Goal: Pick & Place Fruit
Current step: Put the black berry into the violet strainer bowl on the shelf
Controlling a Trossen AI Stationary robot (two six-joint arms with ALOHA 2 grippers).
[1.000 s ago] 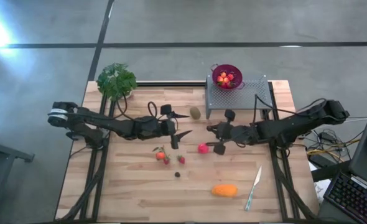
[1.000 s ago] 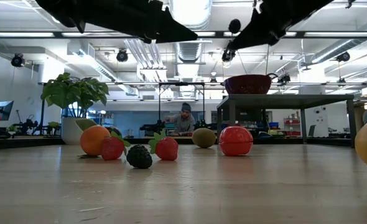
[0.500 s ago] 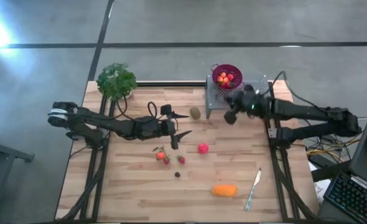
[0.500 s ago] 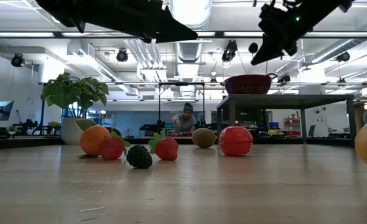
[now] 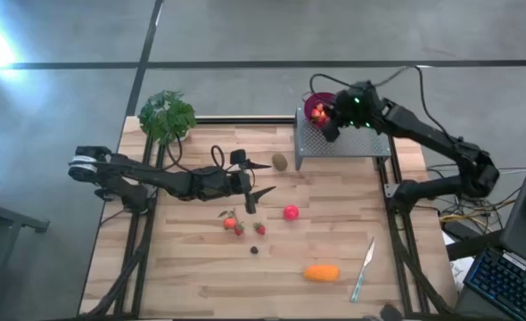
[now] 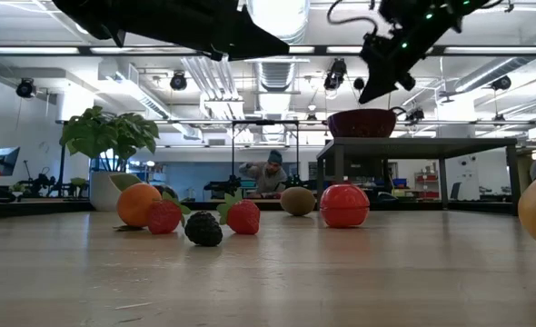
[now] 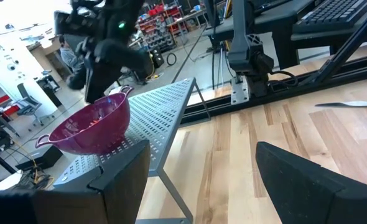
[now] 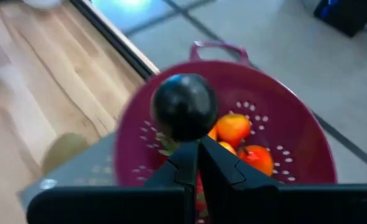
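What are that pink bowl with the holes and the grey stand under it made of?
The pink bowl looks like glossy moulded plastic: uniform magenta, rows of small round drain holes, a loop handle. The grey stand looks like painted perforated sheet metal, judging by its thin flat top, regular punched dots and slim bent legs. Neither is certain from looks alone.

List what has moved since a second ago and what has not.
The right gripper swung from mid-table, near the pink-red ball, up and back to hang over the magenta colander on the metal rack, carrying a dark plum. The left gripper and the fruit on the table stayed put.
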